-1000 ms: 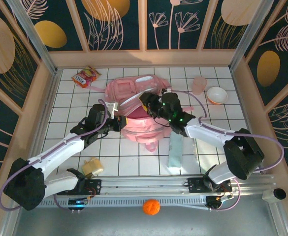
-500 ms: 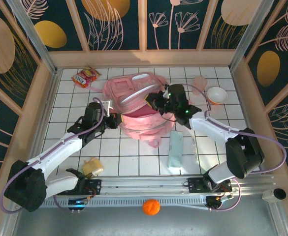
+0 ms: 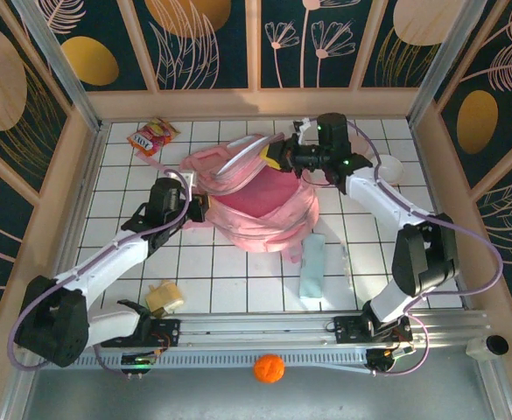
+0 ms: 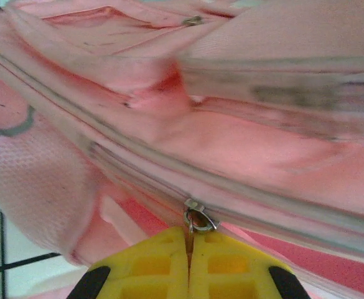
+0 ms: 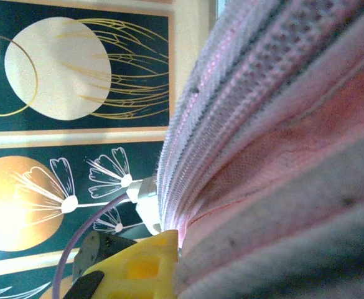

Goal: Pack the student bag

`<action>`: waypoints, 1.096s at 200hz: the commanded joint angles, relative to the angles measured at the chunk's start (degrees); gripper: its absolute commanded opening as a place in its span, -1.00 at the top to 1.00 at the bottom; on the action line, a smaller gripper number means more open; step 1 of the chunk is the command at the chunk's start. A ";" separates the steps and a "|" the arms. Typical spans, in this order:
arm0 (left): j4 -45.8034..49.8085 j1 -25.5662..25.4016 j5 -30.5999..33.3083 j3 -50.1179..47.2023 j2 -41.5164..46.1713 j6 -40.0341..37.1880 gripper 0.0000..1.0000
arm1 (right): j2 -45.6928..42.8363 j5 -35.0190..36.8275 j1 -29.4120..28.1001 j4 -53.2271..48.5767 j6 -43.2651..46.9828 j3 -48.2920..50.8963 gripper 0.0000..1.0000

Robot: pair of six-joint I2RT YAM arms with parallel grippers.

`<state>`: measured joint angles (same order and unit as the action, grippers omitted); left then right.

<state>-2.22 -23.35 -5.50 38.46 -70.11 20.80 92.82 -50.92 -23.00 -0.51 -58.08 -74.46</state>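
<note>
I see the white tiled table [image 3: 238,284] bearing the student bag [image 3: 251,206] at its middle. A red snack packet [image 3: 152,136] lies beyond the bag's left corner, a pale green pouch [image 3: 312,267] sits just beside its near-right edge, and a yellowish lump [image 3: 165,297] lies well off to its near left.

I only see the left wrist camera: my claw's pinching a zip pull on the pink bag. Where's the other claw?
Observer: The right claw grips the student bag's far rim, holding it raised.
Operator: Is the bag open?
Observer: Yes, from above the main compartment gapes between the left claw on the zip pull and the right one.
Operator: What's nearest to pack?
Observer: A pale teal pouch lies on the table beside the bag's near right side.
</note>
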 commanded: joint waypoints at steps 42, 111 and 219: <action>-6.39 7.10 9.95 0.41 -7.08 -2.70 1.00 | 0.73 -9.82 1.77 -5.18 5.70 -13.33 1.00; -6.85 9.56 8.00 8.93 -13.97 -3.59 0.54 | -2.62 3.31 0.61 2.68 -0.78 -7.71 1.00; -1.84 9.54 -10.81 7.83 6.20 -14.64 -0.45 | -0.11 29.41 -11.26 22.58 -11.06 5.09 1.00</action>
<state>-1.91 -13.82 -8.32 48.31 -68.07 16.12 91.07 -26.28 -31.79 12.32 -67.92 -68.82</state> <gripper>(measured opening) 0.720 0.081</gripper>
